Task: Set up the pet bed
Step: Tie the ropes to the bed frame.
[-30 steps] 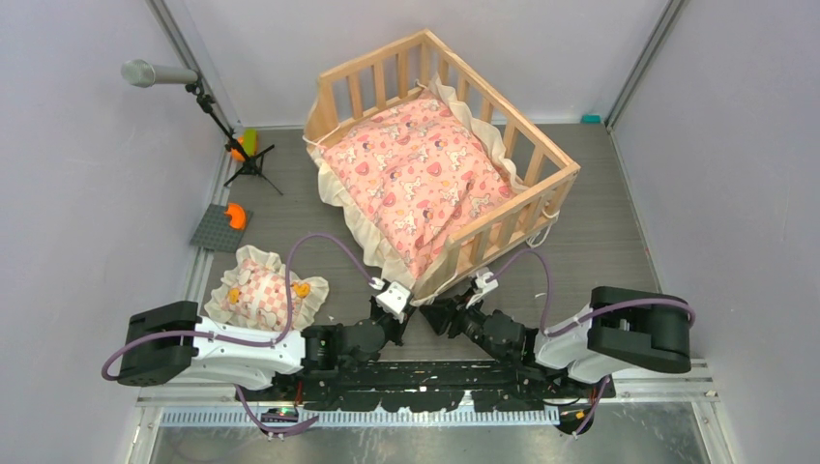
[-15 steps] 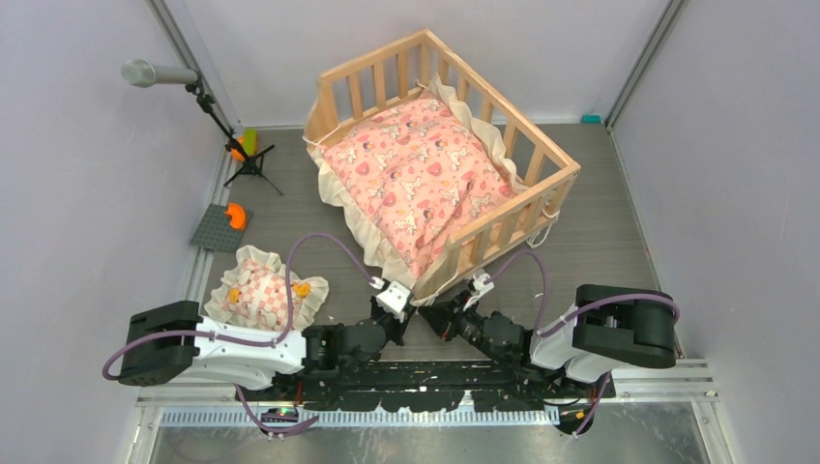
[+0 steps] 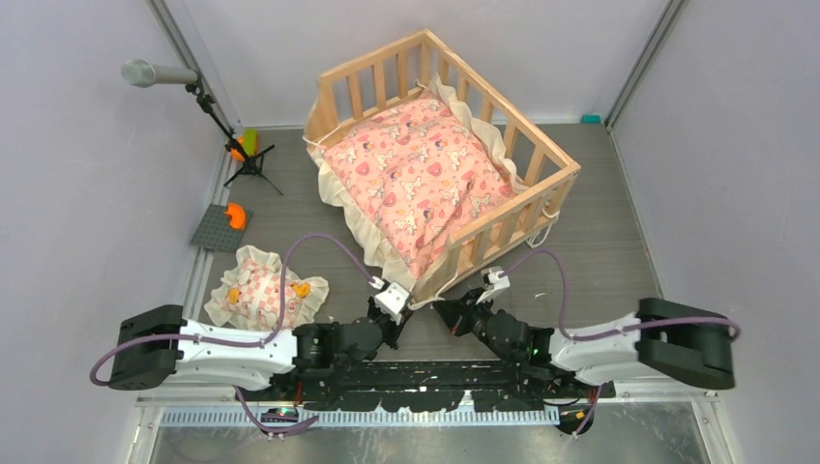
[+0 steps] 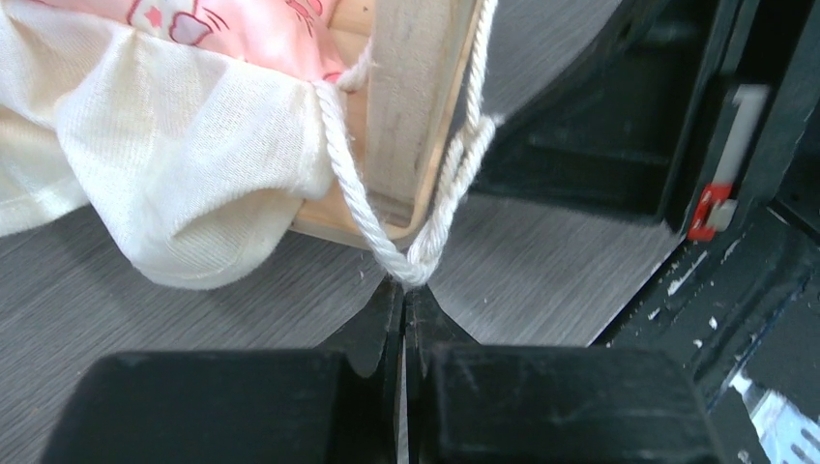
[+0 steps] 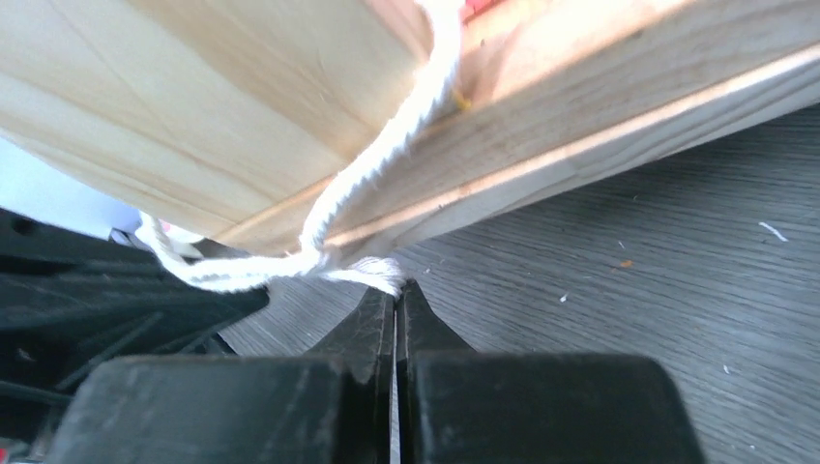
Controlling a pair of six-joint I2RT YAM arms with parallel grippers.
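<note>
Now the bed [image 3: 503,222] stands askew at mid-table with the cushion [image 3: 416,174] inside, its near corner post between the two grippers. The left gripper [image 4: 404,290] is clenched on a loop of white cord [image 4: 353,193] that passes round that post. The right gripper [image 5: 395,295] is pinched tight on a frayed cord end just below the bed's bottom rail.

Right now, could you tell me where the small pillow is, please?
In the top view, the pillow lies at left, just beyond the left arm, outside the pet bed.
</note>
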